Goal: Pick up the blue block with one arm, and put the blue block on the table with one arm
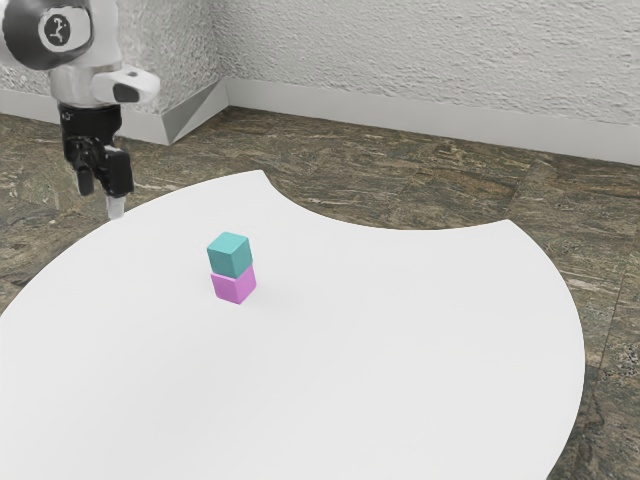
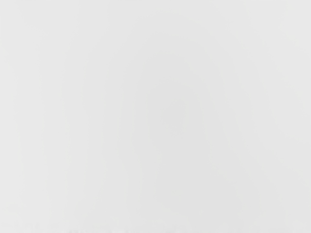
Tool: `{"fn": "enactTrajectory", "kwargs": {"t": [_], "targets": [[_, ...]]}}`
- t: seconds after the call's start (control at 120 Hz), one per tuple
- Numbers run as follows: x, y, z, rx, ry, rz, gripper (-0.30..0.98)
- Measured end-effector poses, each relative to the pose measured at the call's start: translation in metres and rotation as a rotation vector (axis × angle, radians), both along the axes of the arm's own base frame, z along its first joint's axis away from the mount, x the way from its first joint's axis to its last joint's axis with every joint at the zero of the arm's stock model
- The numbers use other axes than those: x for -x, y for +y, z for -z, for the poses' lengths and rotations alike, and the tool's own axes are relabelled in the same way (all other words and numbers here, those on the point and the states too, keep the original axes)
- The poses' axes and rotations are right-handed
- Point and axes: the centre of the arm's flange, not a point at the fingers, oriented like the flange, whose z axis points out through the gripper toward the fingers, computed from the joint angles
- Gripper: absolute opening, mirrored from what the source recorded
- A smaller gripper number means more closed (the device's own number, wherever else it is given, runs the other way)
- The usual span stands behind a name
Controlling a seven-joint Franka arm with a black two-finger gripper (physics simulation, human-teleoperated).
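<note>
Hanging by the white table (image 1: 380,330) near 10 o'clock on its rim, the robot's gripper (image 1: 101,198) stands with its jaws apart and nothing between them, as seen in the exterior view. The blue block (image 1: 230,256), a greenish shade, lies at about 4 o'clock from the jaws in that view, well apart from them, perched on a pink block (image 1: 235,285) directly beneath. A cube, it offers no long axis to line up with; the lone arm's approach appears to turn on carrying the jaws toward that 4 o'clock bearing and centering them over the upper block. The pick-up is judged the step in hand. Coming down too low could catch the pink block as well, and a sideways nudge could topple the pair.

In the wrist view, a plain pale surface (image 2: 155,116), probably the tabletop, suggests the hand needs to travel before closing.
</note>
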Motion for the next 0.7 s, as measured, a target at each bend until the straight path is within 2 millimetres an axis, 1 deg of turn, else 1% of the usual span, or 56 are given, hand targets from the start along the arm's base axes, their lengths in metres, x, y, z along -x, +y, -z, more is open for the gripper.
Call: {"fn": "enactTrajectory", "kwargs": {"t": [0.033,0.058,0.083,0.167,0.292,0.35,0.4,0.442,0.483,0.508,0.583,0.625,0.667,0.7], "targets": [[0.0,0.008,0.031,-0.007,0.026,-0.047,0.69],[0.0,0.013,0.05,-0.014,0.036,-0.079,0.69],[0.0,0.018,0.063,-0.022,0.039,-0.109,0.69],[-0.001,0.031,0.1,-0.037,0.025,-0.2,0.69],[-0.013,0.04,0.133,-0.04,-0.026,-0.29,0.69],[-0.012,0.05,0.169,-0.035,-0.017,-0.33,0.69],[-0.015,0.059,0.188,-0.032,-0.031,-0.364,0.69],[-0.022,0.066,0.198,-0.028,-0.052,-0.388,0.69],[-0.037,0.073,0.203,-0.022,-0.078,-0.405,0.69],[-0.047,0.077,0.203,-0.019,-0.099,-0.412,0.69],[-0.082,0.088,0.192,-0.007,-0.176,-0.429,0.69],[-0.102,0.095,0.189,0.002,-0.21,-0.439,0.69],[-0.122,0.104,0.193,0.014,-0.23,-0.452,0.69],[-0.134,0.109,0.199,0.022,-0.239,-0.46,0.69]]}}
